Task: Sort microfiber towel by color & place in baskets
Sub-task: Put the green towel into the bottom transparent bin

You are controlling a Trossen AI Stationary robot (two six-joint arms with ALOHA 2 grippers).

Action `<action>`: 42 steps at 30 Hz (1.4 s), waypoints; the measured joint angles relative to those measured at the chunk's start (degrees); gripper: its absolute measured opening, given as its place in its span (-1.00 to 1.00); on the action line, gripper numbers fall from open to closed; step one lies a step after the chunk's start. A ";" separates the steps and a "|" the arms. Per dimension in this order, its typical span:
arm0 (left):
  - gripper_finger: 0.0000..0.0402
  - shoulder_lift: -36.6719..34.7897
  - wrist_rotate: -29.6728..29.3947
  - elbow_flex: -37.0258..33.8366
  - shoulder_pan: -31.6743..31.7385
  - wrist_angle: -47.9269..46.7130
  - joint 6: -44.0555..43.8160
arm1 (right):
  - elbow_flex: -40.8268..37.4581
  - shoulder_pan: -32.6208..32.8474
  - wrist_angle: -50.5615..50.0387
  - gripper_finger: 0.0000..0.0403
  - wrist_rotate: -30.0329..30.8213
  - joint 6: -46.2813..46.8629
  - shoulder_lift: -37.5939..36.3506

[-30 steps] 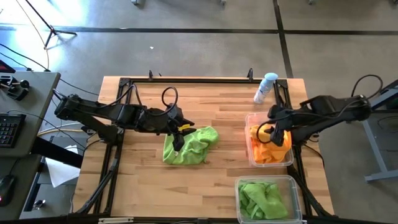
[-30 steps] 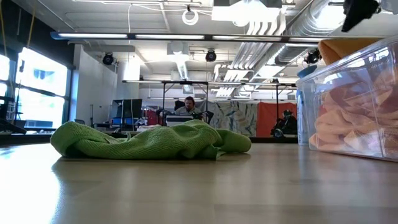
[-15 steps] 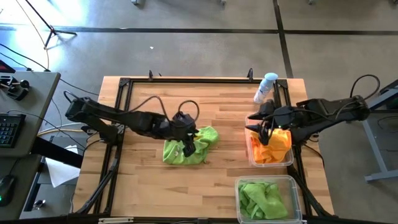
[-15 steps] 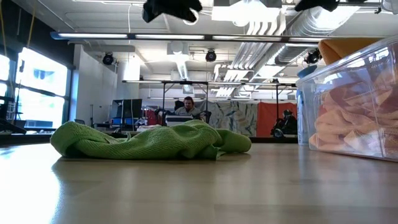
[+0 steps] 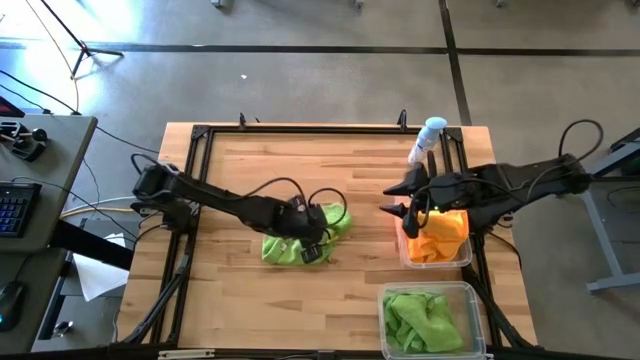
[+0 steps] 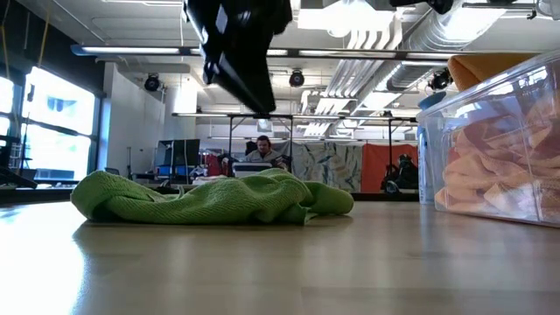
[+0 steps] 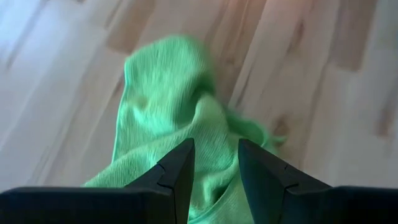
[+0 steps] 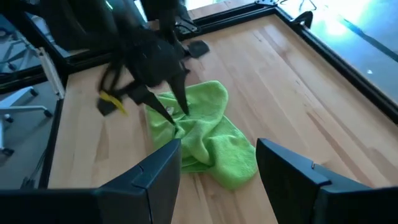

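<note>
a lime green towel (image 5: 300, 236) lies crumpled mid-counter (image 5: 240, 290). the left gripper (image 5: 311, 250) hangs over it, jaws slightly apart and holding nothing, tips well above the cloth. the right gripper (image 5: 396, 200) is open and empty, beside the inner rim of the far basket (image 5: 404, 250), which holds orange towels (image 5: 440, 232). the near basket (image 5: 476, 322) holds green towels (image 5: 420, 320). bare wood lies all around the loose towel. a spray bottle (image 5: 428, 138) stands by the far edge.

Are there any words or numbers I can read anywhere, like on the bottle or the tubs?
None can be read.
White-and-blue spray bottle: no label legible, too small.
Clear plastic tubs, one with orange cloths, one with green: no writing visible.
Crumpled lime green cloth: no tag legible.
</note>
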 joint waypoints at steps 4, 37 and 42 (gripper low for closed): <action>-0.44 2.98 0.08 0.00 0.01 -2.51 0.01 | 0.00 0.02 1.34 0.01 -2.03 0.01 1.28; -1.00 -13.58 1.78 0.07 -2.03 -18.50 5.05 | 0.00 3.17 27.77 0.01 -4.31 5.00 16.78; -1.00 -14.93 -0.91 0.07 -1.92 -17.90 5.71 | 0.00 3.17 27.98 0.01 -4.31 8.83 17.20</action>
